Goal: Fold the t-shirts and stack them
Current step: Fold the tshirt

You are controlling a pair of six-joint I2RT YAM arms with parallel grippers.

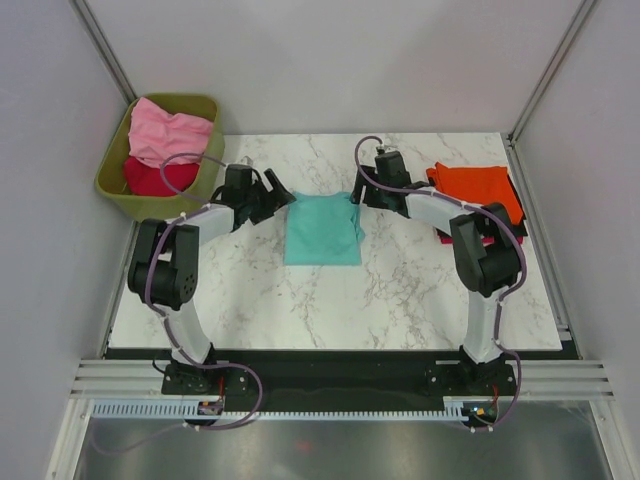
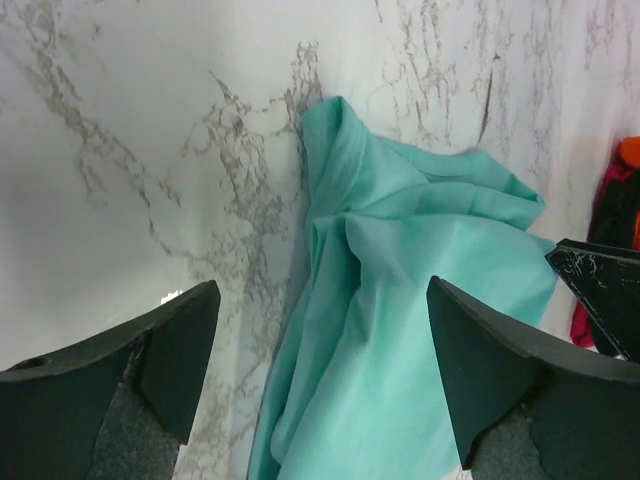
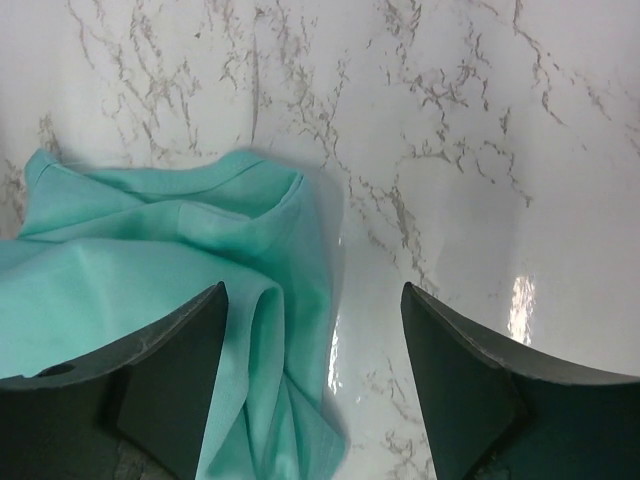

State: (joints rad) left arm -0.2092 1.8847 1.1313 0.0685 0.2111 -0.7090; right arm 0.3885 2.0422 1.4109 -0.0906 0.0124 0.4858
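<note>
Teal t-shirt, folded, flat on table

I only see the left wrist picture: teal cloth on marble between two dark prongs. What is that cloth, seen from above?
Observer: A teal t-shirt, folded into a rough rectangle, lying flat in the middle of the table.
Visitor: Any more shirts around?
Observer: An orange t-shirt tops a pile at the table's right edge.
Visitor: And on the left?
Observer: An olive bin beyond the far-left corner holds a pink t-shirt over a red t-shirt.

Olive-green bin — seemingly just beyond the marble table, far left.
</note>
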